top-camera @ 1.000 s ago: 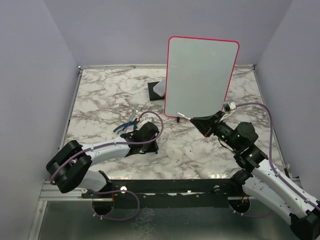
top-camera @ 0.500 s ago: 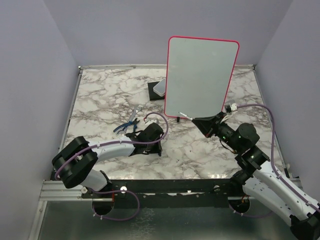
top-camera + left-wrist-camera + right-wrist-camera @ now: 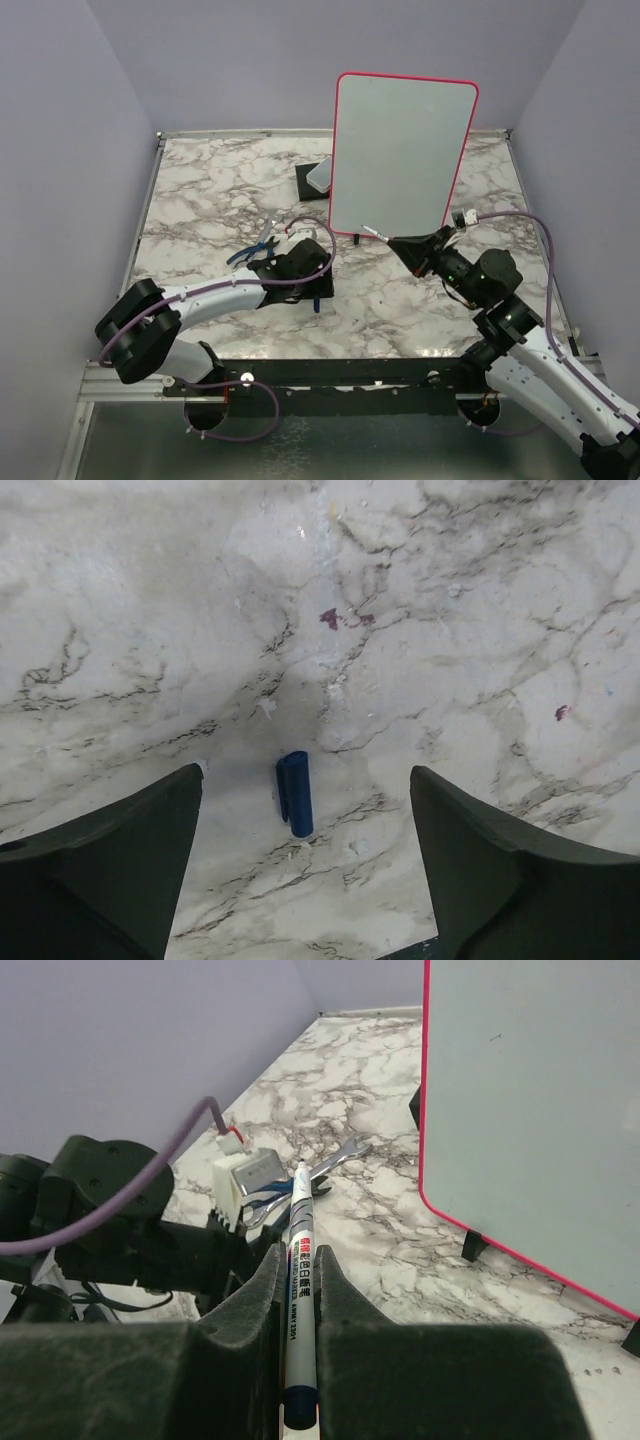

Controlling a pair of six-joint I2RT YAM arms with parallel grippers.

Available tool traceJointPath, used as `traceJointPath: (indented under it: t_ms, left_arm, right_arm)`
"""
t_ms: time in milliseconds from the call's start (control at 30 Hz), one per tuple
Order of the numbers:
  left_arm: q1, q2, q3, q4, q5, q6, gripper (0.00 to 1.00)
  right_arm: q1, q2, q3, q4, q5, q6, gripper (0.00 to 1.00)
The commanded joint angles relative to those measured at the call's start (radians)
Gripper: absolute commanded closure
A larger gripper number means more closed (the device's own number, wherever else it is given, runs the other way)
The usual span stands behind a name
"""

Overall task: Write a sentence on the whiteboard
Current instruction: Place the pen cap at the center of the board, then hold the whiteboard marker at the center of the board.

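Observation:
The whiteboard (image 3: 400, 150) stands upright at the back right, red-framed, its pale face (image 3: 530, 1110) bare; no sentence shows on it. My right gripper (image 3: 408, 246) is shut on a white marker (image 3: 300, 1210). The marker's bare tip (image 3: 362, 230) points left, just below the board's lower left corner. My left gripper (image 3: 316, 287) hangs low over the table with its jaws wide open (image 3: 305, 775). Between them a small blue marker cap (image 3: 295, 795) lies loose on the marble, touching neither finger.
Blue-handled pliers and a wrench (image 3: 255, 248) lie just left of my left wrist. A black-and-white eraser block (image 3: 318, 178) sits behind the board's left edge. The board's black foot (image 3: 472, 1245) rests on the marble. Purple walls enclose the table on three sides.
My left gripper has opened wide and let go of the blue cap, which now lies on the table. My right gripper has held the marker almost still near the board's lower corner.

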Motion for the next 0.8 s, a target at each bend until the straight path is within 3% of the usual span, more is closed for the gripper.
traceJointPath:
  t_ms: [0, 233, 500, 767]
  left_arm:
    - [-0.001, -0.062, 0.12, -0.117, -0.123, 0.072, 0.11]
    - [0.054, -0.091, 0.3, -0.189, -0.165, 0.185, 0.04]
    - [0.212, -0.07, 0.467, -0.191, -0.033, 0.348, 0.04]
    - [0.296, -0.007, 0.606, -0.164, 0.064, 0.558, 0.04]
  right_arm:
    - [-0.001, -0.033, 0.031, -0.041, 0.04, -0.029, 1.0]
    - [-0.001, -0.077, 0.047, -0.06, 0.066, -0.059, 1.0]
    - [-0.001, -0.008, 0.143, -0.155, 0.111, -0.121, 1.0]
    - [-0.002, 0.077, 0.242, -0.212, 0.22, -0.099, 1.0]
